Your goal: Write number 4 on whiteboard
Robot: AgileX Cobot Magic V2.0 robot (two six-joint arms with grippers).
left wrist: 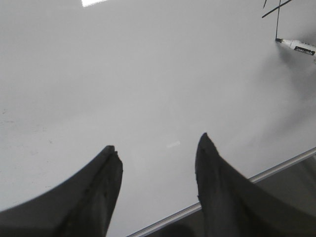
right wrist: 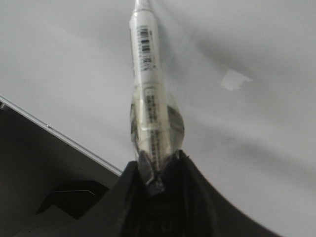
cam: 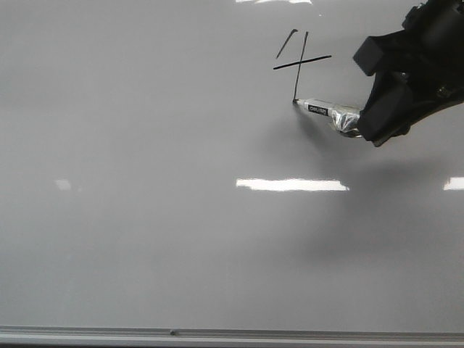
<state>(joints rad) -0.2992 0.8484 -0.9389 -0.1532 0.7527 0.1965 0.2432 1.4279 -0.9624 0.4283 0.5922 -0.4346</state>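
The whiteboard (cam: pixel 145 217) fills the front view, glossy pale grey. The number 4 (cam: pixel 299 61) is drawn in thin black strokes at the upper right: a short slanted stroke, a tilted crossbar and a long stem. My right gripper (cam: pixel 362 119) is shut on a white marker (cam: pixel 326 112) wrapped in clear tape; the marker tip touches the foot of the stem. The marker also shows in the right wrist view (right wrist: pixel 148 84), and in the left wrist view (left wrist: pixel 298 47) with part of the 4 (left wrist: pixel 277 12). My left gripper (left wrist: pixel 158 153) is open and empty above the board.
A grey metal rail (cam: pixel 232 335) runs along the board's lower edge; it also shows in the left wrist view (left wrist: pixel 276 170) and the right wrist view (right wrist: pixel 59 136). Bright white light reflections (cam: pixel 291 185) lie on the board.
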